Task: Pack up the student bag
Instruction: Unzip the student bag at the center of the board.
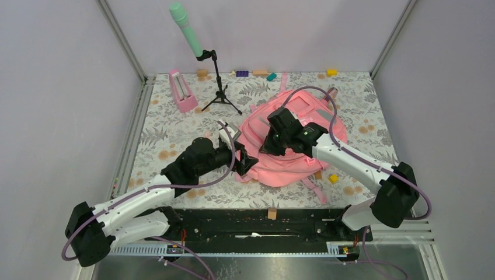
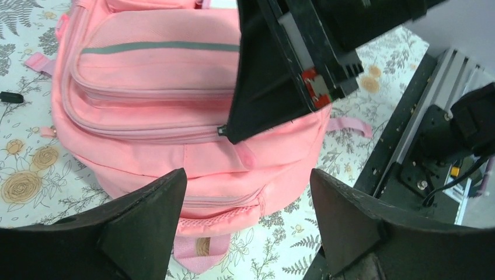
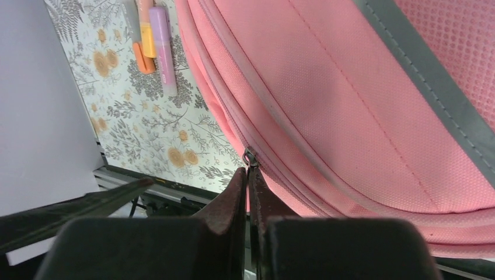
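Top external, left to right: left jaws gape open nearside of the mic stand (image 1: 219, 81). Then the student bag (image 1: 295, 166) lies flat on the worktop (image 1: 362, 99), nearside-right of that stand. Right jaws, over it, pinch shut on a zipper pull (image 3: 250, 156). Soft floppy fabric I'd guess, light too, so the pull's the sensible place to grab

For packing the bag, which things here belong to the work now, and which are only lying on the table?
In use: large soft pink fabric backpack; its small zip pull, pinched by the right fingers; open left fingers by the bag.
Lying about: rigid pink pyramid metronome; green microphone on black stand; yellow block; purple block; lilac pen and orange pen beside the bag.
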Available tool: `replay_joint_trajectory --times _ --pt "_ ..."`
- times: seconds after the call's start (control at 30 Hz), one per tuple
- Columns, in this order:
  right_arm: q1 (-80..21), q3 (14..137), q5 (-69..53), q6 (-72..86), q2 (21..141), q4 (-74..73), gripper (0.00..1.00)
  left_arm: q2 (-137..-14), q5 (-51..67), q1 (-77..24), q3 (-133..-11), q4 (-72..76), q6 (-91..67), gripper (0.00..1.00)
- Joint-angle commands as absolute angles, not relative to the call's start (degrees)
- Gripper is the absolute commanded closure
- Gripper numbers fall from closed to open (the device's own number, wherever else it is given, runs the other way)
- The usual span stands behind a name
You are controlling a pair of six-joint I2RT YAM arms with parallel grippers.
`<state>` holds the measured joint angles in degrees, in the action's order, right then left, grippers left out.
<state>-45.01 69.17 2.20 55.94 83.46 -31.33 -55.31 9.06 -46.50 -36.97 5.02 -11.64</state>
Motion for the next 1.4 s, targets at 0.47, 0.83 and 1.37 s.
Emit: replay_joint_trajectory --times 0.47,0.83,1.37 --pt "-44.51 68.69 1.4 59.59 78.01 -28.64 1.0 -66.45 -2.15 -52.0 -41.28 8.27 -7.37 0.23" --pt "-44.56 68.8 1.29 59.66 77.64 -28.61 1.0 -71.28 -1.65 -52.22 -43.33 9.64 -7.17 0.48" --pt "-40.51 64.1 1.99 48.62 64.3 -28.77 0.2 -71.99 1.28 -52.28 -46.93 2.81 -10.55 1.0"
